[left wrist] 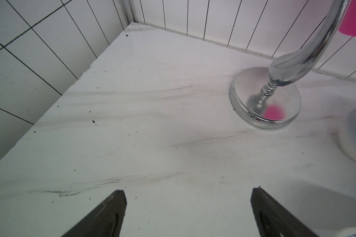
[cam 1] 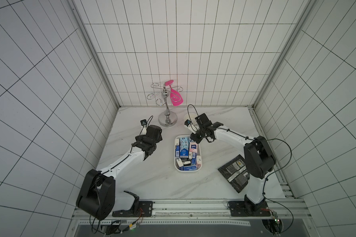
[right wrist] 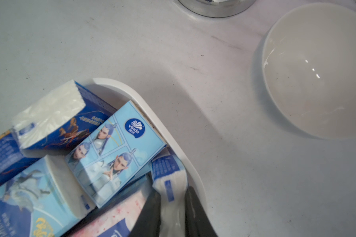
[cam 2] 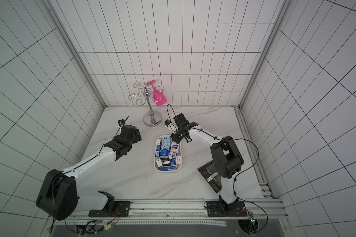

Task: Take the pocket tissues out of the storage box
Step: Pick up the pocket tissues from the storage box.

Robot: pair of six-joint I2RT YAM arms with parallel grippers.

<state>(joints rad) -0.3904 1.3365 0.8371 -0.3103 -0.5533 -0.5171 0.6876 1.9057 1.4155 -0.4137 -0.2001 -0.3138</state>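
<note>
The storage box (cam 1: pixel 175 164) (cam 2: pixel 155 163) is a shallow white tray mid-table, filled with pocket tissues (cam 1: pixel 185 152) (cam 2: pixel 165 153) in light blue, dark blue and pink wrappers. My right gripper (right wrist: pixel 171 194) reaches into the box's far right corner (cam 1: pixel 194 140) (cam 2: pixel 175 140). Its jaws are shut on the white end of one blue-printed packet (right wrist: pixel 169 180) that stands against the rim (right wrist: pixel 111 82). A light blue packet (right wrist: pixel 115 151) lies beside it. My left gripper (left wrist: pixel 187 190) is open over bare table, left of the box (cam 1: pixel 152 131).
A chrome stand (cam 1: pixel 167 118) (left wrist: pixel 265 98) with a pink spatula (cam 1: pixel 174 96) is behind the box. A white bowl (right wrist: pixel 317 71) (cam 1: pixel 187 119) sits just beyond my right gripper. Black-and-silver foil pouches (cam 1: pixel 233 172) lie at the right, partly under the right arm.
</note>
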